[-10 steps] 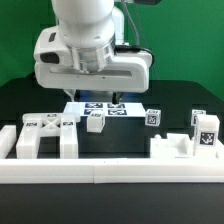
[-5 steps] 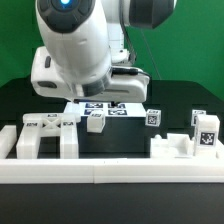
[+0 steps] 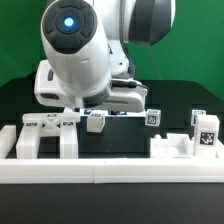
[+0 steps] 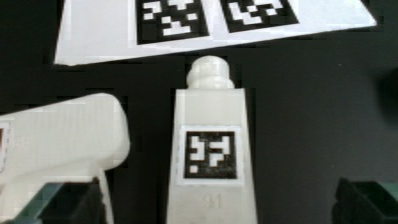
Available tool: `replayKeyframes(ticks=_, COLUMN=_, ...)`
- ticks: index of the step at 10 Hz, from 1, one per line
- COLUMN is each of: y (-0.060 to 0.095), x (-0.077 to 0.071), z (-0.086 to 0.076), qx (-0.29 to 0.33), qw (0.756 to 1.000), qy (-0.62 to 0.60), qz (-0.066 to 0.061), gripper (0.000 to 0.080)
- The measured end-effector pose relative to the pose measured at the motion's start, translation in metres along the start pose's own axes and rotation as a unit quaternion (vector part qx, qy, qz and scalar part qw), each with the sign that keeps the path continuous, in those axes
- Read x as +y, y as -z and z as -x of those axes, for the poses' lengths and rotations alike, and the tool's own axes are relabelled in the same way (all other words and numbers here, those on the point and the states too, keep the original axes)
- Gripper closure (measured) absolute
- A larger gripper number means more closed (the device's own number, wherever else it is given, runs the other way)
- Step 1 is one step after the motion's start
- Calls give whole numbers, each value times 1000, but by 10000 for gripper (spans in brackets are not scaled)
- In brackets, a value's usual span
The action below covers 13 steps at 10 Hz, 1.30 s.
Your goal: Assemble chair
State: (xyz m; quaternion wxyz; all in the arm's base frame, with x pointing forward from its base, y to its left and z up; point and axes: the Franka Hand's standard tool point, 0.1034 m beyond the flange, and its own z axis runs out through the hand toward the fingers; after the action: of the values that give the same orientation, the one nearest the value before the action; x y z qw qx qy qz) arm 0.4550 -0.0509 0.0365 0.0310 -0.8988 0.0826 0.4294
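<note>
Two fingers [image 4: 68, 202] of the gripper [image 4: 217, 190] stand wide apart, one on each side of a post [image 4: 214, 130], and touch it on neither side; the jaws are spread and hold nothing. The post lies flat on the matte black table [image 3: 125, 148], with a square tag on its upper face. A rounded peg at one end points toward the marker board [image 4: 98, 40], and the tip of the peg is close to the board's edge. Two of the board's tags show in the wrist view. Beside the post, across a narrow dark gap, lies a corner of the frame [image 4: 63, 135]. In the exterior view the arm [image 3: 75, 50] fills the middle, hiding the gripper and most of the board. The frame stands at the exterior view's left, tags on its top, and the post is just beside it. Farther toward the exterior view's right a small tagged cube [image 3: 152, 117] sits alone. Nearer the camera than the cube are a low piece [image 3: 172, 147] and, beside that, a taller tagged piece [image 3: 205, 130]. A long white rail [image 3: 110, 172] runs across the near edge of the table. Behind everything hangs a plain green backdrop [image 3: 20, 50].
</note>
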Motion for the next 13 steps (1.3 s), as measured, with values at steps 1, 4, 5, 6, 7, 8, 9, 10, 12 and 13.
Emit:
replayKeyframes(ticks=1, y=-2, x=1, z=0, qx=-10, qw=1000, qy=-1, qz=0, gripper=150)
replayKeyframes(ticks=4, y=-6, x=2, z=5, qx=-66, qw=998, qy=-3, qz=0, gripper=150)
replayKeyframes(ticks=5, y=-6, x=1, z=-4, qx=-54, qw=999, qy=2, qz=3, gripper=150)
replayKeyframes(ticks=6, y=-4, x=-1, z=-3, qx=-50, qw=999, qy=13, qz=2, gripper=150)
replayKeyframes(ticks=7, y=-4, x=-2, z=-4, qx=-48, qw=999, qy=18, qz=2, gripper=150)
replayKeyframes(ticks=8, y=-4, x=-3, z=-4, qx=-46, qw=999, qy=19, qz=3, gripper=150)
replayKeyframes(ticks=9, y=-4, x=-4, z=-6, qx=-44, qw=999, qy=20, qz=4, gripper=150)
replayKeyframes(ticks=10, y=-6, x=-4, z=-8, qx=-43, qw=999, qy=19, qz=4, gripper=150)
replayKeyframes(ticks=12, y=-9, x=-3, z=-9, qx=-42, qw=999, qy=17, qz=6, gripper=150)
replayKeyframes(ticks=13, y=-11, x=-3, z=-8, qx=-44, qw=999, qy=14, qz=7, gripper=150)
